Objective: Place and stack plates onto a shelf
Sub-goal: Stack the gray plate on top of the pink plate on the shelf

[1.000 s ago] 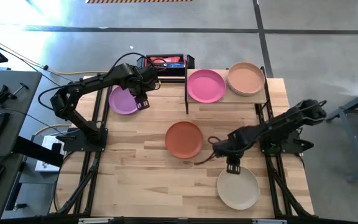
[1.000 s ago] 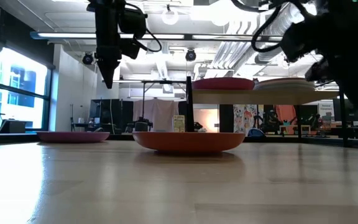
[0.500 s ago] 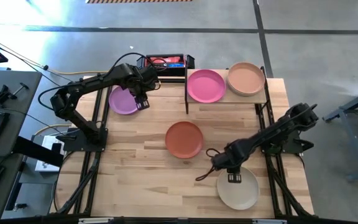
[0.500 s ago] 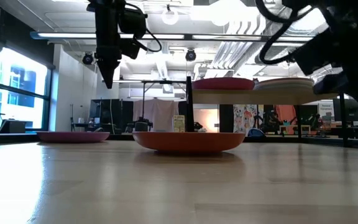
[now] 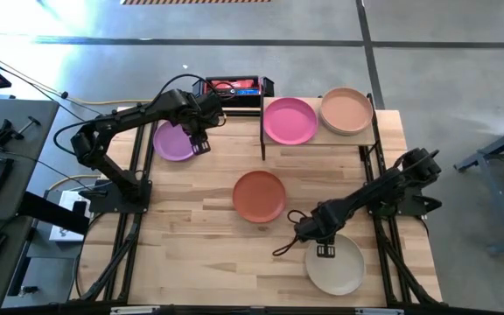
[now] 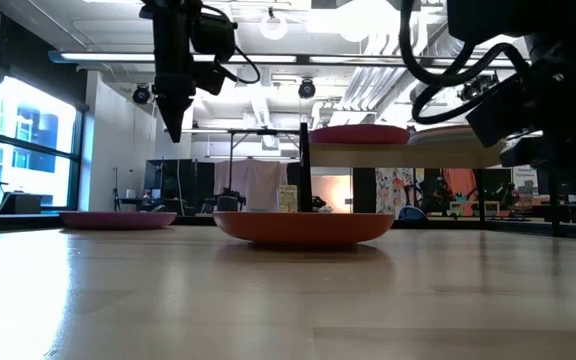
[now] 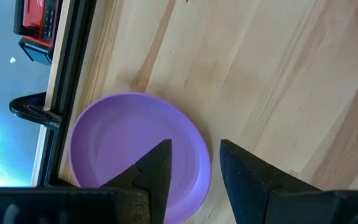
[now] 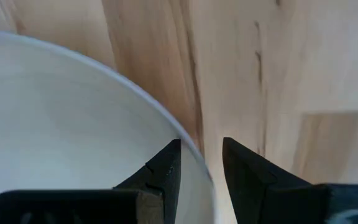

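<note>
Both grippers open: right gripper (image 8: 201, 165) now lower, astride beige plate (image 5: 335, 267) rim; left gripper (image 7: 194, 165) unmoved, empty.

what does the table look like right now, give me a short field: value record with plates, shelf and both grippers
on shelf: pink plate and peach plate, side by side on the shelf
on table: purple plate, terracotta plate, beige plate
left gripper: open, empty, hanging above the purple plate's edge
right gripper: open, its fingers straddling the beige plate's rim, not yet closed
stacking: none visible from above
</note>
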